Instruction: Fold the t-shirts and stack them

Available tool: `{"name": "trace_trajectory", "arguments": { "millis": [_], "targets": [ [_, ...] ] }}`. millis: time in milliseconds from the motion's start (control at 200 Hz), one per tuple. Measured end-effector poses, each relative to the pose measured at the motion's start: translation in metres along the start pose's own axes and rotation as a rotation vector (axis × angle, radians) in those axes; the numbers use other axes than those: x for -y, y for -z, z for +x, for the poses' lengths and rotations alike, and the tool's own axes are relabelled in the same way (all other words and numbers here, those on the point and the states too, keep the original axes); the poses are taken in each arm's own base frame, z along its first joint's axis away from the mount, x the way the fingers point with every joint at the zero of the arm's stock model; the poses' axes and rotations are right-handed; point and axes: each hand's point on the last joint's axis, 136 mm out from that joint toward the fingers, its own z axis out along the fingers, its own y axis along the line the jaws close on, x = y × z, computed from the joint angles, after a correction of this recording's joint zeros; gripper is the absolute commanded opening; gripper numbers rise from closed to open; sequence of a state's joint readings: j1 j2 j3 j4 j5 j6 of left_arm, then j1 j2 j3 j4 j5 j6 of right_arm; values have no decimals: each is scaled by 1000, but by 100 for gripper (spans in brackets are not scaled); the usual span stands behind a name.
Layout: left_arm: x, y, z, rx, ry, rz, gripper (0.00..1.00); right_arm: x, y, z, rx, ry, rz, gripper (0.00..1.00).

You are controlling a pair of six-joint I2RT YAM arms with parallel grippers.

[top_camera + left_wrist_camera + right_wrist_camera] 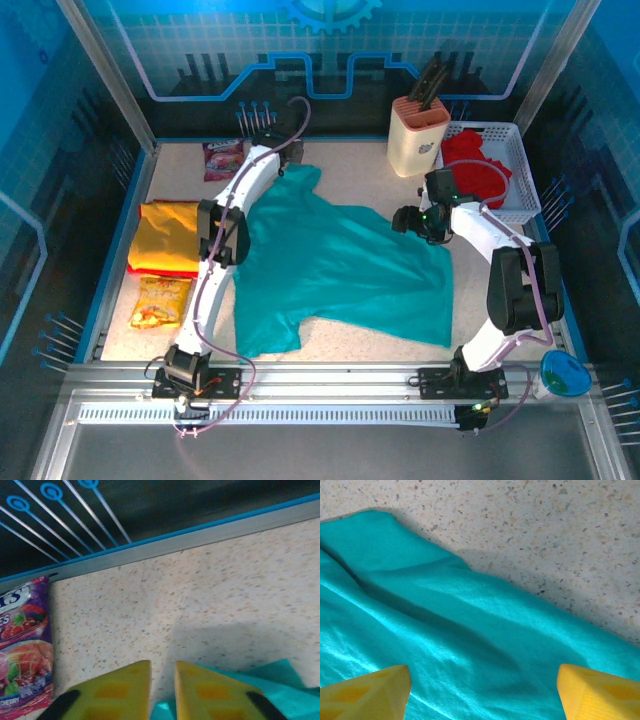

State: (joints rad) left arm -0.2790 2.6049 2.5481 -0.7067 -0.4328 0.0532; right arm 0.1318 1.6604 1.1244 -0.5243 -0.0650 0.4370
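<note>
The teal t-shirt lies spread flat in the middle of the table. Its long axis runs left to right and dips a little toward the near right. The hem is its straight right edge and the neck end points left, under the left arm. One sleeve sticks out toward the far edge and the other toward the near-left corner.

The left gripper hangs over the far sleeve's tip with its fingers a narrow gap apart. Bare speckled table shows between the tips, and teal cloth lies just beneath them. The right gripper hovers over the shirt's far-right edge, spread wide and holding nothing.

A folded yellow t-shirt rests at the table's left side. A red t-shirt sits bunched in the white basket at the right. A pink snack packet lies near the far-left corner.
</note>
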Motion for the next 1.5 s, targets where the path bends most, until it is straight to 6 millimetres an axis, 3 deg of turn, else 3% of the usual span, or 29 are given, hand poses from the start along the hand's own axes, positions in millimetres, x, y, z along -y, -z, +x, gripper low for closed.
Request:
{"name": "trace_trajectory", "arguments": {
  "millis": [165,245,375,470,570,655,715,891,986,1146,1246,1321,1421,1456,1501],
  "targets": [
    [-19,-6,24,-86,57,-46,54,11,-11,2,-29,-3,62,77],
    [-26,-1,49,-155,77,-51,56,11,-23,1,-59,11,90,76],
    [-28,33,98,-270,109,-20,58,3,-45,-6,-87,80,129,75],
    [-27,67,116,-299,151,20,59,-4,-54,-10,-91,136,144,71],
    [-26,103,125,-281,196,63,58,-7,-60,-14,-95,180,151,56],
    [-24,128,136,-273,222,92,59,-7,-65,-16,-98,194,151,19],
    [-22,141,146,-278,241,115,58,-7,-66,-14,-103,201,152,1],
    [-19,162,180,-315,280,150,57,-9,-55,-9,-66,207,155,0],
    [-22,172,191,-319,300,156,57,-22,-32,3,-10,252,182,0],
    [-27,186,190,-287,317,164,57,-84,23,27,140,364,121,0],
    [-28,188,191,-279,321,166,57,-109,42,49,197,408,110,0],
    [-28,187,195,-288,321,164,57,-123,45,75,193,441,122,0],
    [-28,186,201,-300,318,160,57,-138,36,125,129,483,125,2],
    [-28,185,202,-303,319,159,57,-140,30,143,100,492,127,6],
    [-28,185,204,-305,322,158,57,-140,19,167,56,504,137,20]
  ]
}}
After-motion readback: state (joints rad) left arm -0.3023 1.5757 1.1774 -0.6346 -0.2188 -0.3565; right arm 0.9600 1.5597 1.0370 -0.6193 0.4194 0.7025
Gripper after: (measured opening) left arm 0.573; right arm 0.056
